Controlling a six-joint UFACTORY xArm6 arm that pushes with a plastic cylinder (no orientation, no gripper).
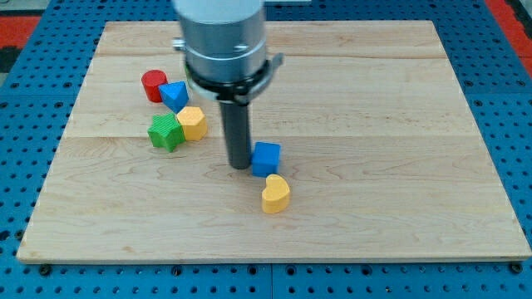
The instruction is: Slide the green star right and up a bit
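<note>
The green star (166, 131) lies on the wooden board (374, 124) at the view's left, touching a yellow block (193, 123) on its right. My tip (238, 164) rests on the board well to the right of the green star and slightly lower, right beside the left face of a blue cube (266, 158). The arm's grey body (223, 41) hangs above.
A red cylinder (154, 85) and a blue triangular block (174, 95) sit just above the green star and yellow block. A yellow heart (275, 193) lies just below the blue cube. A blue pegboard (25, 100) surrounds the board.
</note>
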